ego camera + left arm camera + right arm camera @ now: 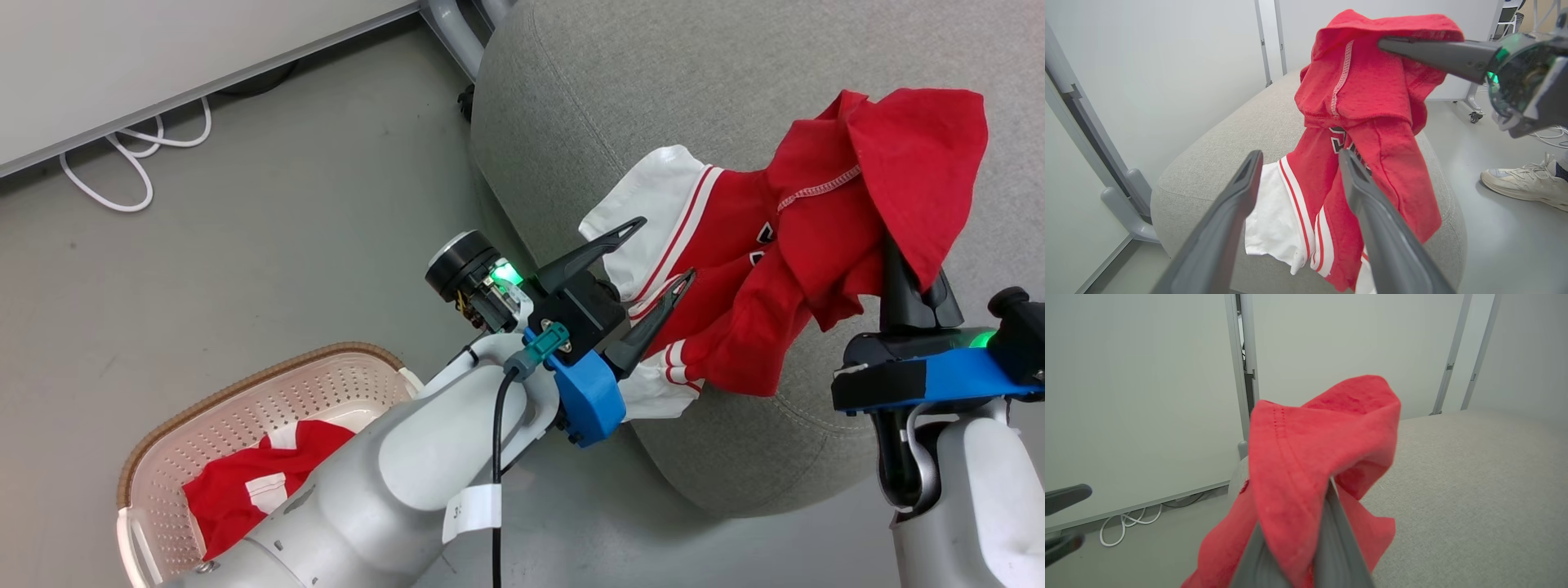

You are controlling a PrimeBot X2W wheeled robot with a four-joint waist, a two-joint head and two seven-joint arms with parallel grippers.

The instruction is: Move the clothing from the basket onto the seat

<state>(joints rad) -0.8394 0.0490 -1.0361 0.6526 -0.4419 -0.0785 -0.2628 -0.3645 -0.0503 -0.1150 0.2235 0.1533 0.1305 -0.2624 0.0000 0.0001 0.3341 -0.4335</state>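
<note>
A red garment [816,245] with white striped panels hangs from my right gripper [898,261], which is shut on its upper folds, and drapes down onto the front edge of the grey seat [620,90]. My left gripper [665,249] stands open just left of the garment's striped lower part, with nothing between its fingers. In the left wrist view the open left gripper [1300,157] faces the hanging garment [1372,102]. The right wrist view has red cloth [1310,457] wrapped over the shut right gripper [1329,494]. More red clothing [245,482] lies in the basket [245,392] at lower left.
A white cable [131,163] loops on the floor by a pale wall panel. A grey frame leg [453,33] stands behind the seat. A person's pale shoe [1523,183] rests on the floor right of the seat. Open grey floor separates basket and seat.
</note>
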